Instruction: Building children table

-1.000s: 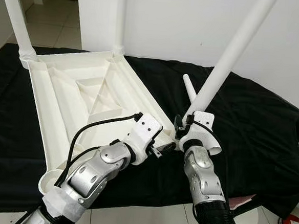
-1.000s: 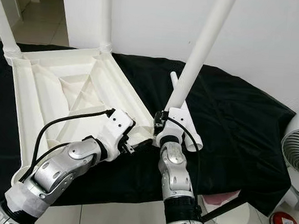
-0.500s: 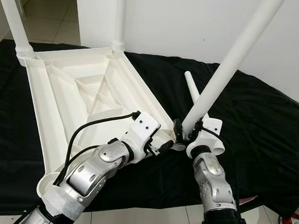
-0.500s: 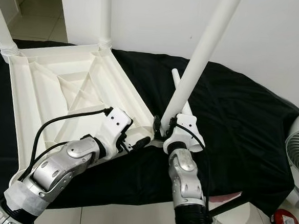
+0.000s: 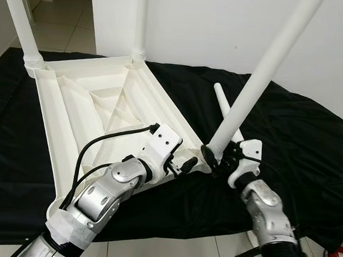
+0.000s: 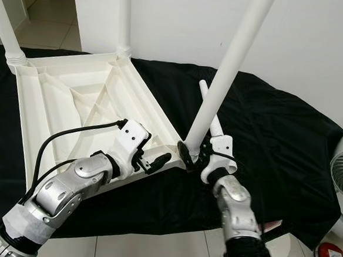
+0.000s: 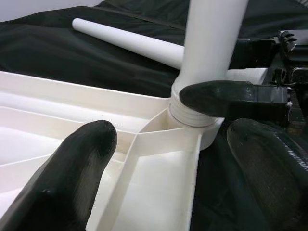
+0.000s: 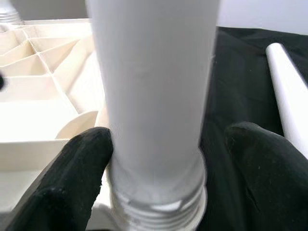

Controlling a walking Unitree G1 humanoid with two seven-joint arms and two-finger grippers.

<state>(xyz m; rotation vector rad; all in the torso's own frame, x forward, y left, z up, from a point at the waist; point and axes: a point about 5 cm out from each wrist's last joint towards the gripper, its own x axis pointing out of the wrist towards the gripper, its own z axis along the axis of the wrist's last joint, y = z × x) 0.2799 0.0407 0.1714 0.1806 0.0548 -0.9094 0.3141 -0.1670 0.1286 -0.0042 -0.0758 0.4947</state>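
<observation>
2 legs are in; the right end effector (image 5: pixel 215 157) sits loosely around leg 3 (image 5: pixel 262 77) at its socket, left end effector (image 5: pixel 182 164) apart beside it. Leg 4 (image 5: pixel 224 110) lies on the black cloth (image 5: pixel 300 143).

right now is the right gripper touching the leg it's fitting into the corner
Touching. In the left wrist view a black finger of the right gripper presses against the leg just above its threaded collar.

No lettering, no labels, no numbers to read anywhere here; the white tabletop (image 5: pixel 96 105), lying upside down, is plain moulded plastic, and the table leg (image 5: pixel 263 76) at its near corner is just as bare.
</observation>
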